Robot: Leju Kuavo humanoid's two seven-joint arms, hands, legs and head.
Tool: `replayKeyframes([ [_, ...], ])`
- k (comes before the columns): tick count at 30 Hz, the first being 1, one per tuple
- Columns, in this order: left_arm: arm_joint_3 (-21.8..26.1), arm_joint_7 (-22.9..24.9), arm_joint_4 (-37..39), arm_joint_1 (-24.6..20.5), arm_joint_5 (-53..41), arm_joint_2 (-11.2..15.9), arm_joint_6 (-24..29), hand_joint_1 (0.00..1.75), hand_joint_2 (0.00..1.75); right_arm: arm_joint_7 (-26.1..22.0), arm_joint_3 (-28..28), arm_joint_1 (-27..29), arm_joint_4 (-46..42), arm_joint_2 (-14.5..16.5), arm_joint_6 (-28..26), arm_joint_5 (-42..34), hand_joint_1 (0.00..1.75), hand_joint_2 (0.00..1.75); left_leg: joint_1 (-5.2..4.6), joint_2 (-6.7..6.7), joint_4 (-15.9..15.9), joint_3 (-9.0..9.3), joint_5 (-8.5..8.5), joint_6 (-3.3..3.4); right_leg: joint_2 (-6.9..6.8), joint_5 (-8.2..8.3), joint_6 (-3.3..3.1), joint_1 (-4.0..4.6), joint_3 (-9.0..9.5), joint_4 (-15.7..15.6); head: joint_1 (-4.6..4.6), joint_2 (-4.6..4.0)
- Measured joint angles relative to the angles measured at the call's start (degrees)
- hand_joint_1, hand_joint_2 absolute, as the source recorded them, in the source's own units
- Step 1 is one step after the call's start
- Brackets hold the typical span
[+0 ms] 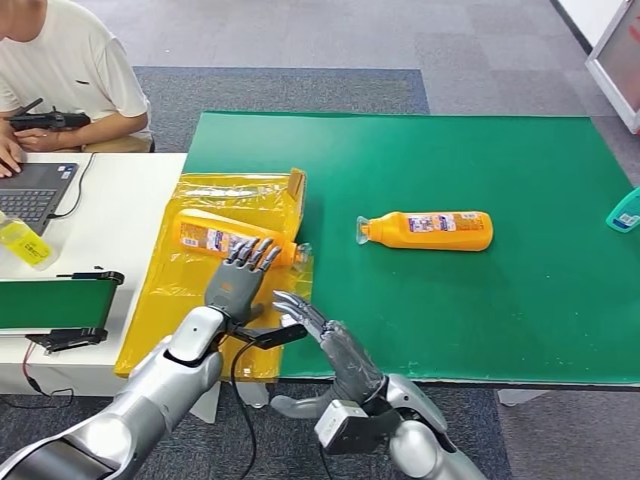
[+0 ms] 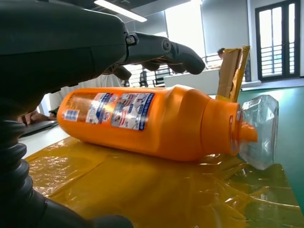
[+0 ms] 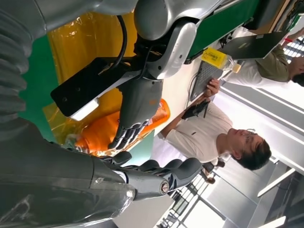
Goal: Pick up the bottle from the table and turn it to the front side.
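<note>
Reach under way, bottle not yet lifted.
The left hand (image 1: 240,280) hovers spread over the bottle (image 1: 226,238) lying on yellow plastic (image 1: 173,320); the right hand (image 1: 332,345), fingers apart, holds nothing; pickup and turn remain.

Green table (image 1: 453,320), orange bottle (image 1: 430,230) lying flat, yellow plastic sheet (image 1: 162,310)

A green counter (image 1: 453,180) stands on a grey floor (image 1: 302,35) with a darker carpet strip (image 1: 287,90). A white desk (image 1: 113,210) adjoins it, holding a laptop (image 1: 34,192). A person (image 1: 68,70) sits there. Tall dark-framed windows (image 2: 278,38) and a ceiling strip light (image 2: 120,9) brighten the room.
</note>
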Motion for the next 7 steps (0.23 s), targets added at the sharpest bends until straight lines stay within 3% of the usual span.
replayKeyframes([
  [7, 0.0, 0.0, 0.0, 0.1, 0.0, -0.1, 0.0, 0.00, 1.75, 0.0, -0.2, 0.4, -0.3, -0.2, 0.0, 0.1, 0.00, 1.75, 0.00, 0.00, 0.0, 0.00, 0.00, 0.00, 0.00, 0.00, 0.00, 0.00, 0.00, 0.0, -0.01, 0.00],
])
